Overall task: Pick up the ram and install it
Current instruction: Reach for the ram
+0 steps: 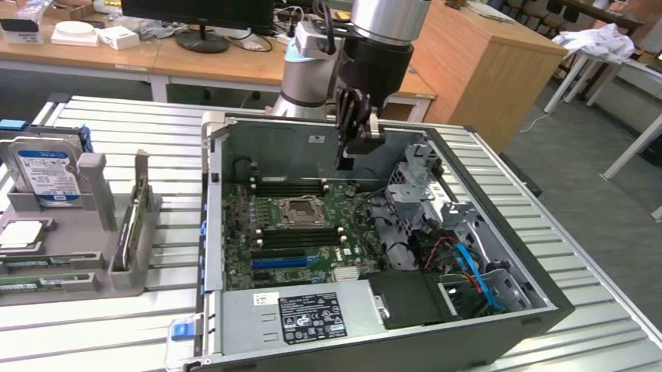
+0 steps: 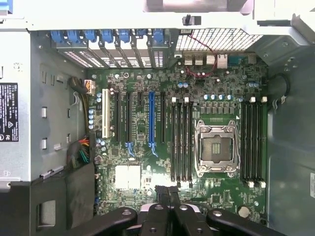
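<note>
gripper [image 2: 168, 197]: fingers pressed together, seen edge-on in the wrist view. I'm reading that as an empty grip, with no RAM stick in it.

where the ram is: in the grey parts holder, outside the open PC case [image 1: 211, 201]. It isn't touching any slot.

DIMM slots: two banks of black ones, one [image 2: 182, 140] on one side of the CPU socket [image 2: 215, 147] and one [image 2: 253, 142] on the other. All look empty. Can't tell if the end latches are flipped open.

risk 1: if the stick is tilted or off-line with the slot, it'll ride the slot wall and jam or chip contacts.

risk 2: if the notch is the wrong way round, pushing down just flexes the board.

risk 3: if the latches are closed, it won't seat.

risk 4: the socket looks uncovered right between the banks, so a slip from the grip could land on it, which would be nasty.

risk 5: the drive cage [image 1: 419, 182] and blue cable [image 1: 470, 260] sit towards the exterior view's right of the arm, so a wide swing could snag them.

further out: grey parts holder [image 1: 104, 225] with a hard drive [image 1: 46, 174], well apart from the case.
</note>
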`<state>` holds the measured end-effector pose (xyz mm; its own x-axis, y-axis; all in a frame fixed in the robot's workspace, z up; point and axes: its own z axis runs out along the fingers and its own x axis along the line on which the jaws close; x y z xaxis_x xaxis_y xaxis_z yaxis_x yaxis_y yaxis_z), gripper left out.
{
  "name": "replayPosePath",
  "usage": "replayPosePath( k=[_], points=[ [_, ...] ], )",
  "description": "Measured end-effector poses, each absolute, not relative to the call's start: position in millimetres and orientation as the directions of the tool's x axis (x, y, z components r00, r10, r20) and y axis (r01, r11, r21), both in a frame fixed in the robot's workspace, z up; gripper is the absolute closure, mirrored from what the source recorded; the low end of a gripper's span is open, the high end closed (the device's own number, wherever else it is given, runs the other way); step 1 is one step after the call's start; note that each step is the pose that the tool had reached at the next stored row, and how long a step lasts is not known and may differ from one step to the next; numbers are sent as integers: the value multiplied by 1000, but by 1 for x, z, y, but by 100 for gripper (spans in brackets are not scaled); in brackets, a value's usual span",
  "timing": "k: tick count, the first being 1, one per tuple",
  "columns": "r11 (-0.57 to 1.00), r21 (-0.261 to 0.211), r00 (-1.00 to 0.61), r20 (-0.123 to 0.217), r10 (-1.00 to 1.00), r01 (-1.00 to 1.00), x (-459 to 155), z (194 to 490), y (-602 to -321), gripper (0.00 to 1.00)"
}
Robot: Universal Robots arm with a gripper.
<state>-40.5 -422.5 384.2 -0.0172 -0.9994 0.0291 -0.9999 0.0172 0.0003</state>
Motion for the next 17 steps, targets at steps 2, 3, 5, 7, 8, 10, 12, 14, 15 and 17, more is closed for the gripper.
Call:
replayPosePath(
  k=[2, 3, 5, 7, 8, 10, 12, 14, 15, 17],
  points=[
    [17, 0, -17, 29, -999, -1000, -40, 384, -423, 90],
    [17, 0, -17, 29, -999, -1000, -40, 382, -423, 90],
    [17, 0, -17, 28, -999, -1000, -40, 379, -423, 90],
    [17, 0, -17, 29, -999, -1000, -40, 375, -423, 90],
    [18, 0, -18, 28, -999, -1000, -40, 373, -423, 90],
    [18, 0, -18, 28, -999, -1000, -40, 370, -423, 90],
    [19, 0, -19, 29, -999, -1000, -40, 366, -423, 90],
    [20, 0, -20, 28, -999, -1000, -40, 362, -423, 90],
    [21, 0, -21, 29, -999, -1000, -40, 361, -423, 90],
    [22, 0, -22, 28, -999, -1000, -40, 357, -423, 90]
  ],
)
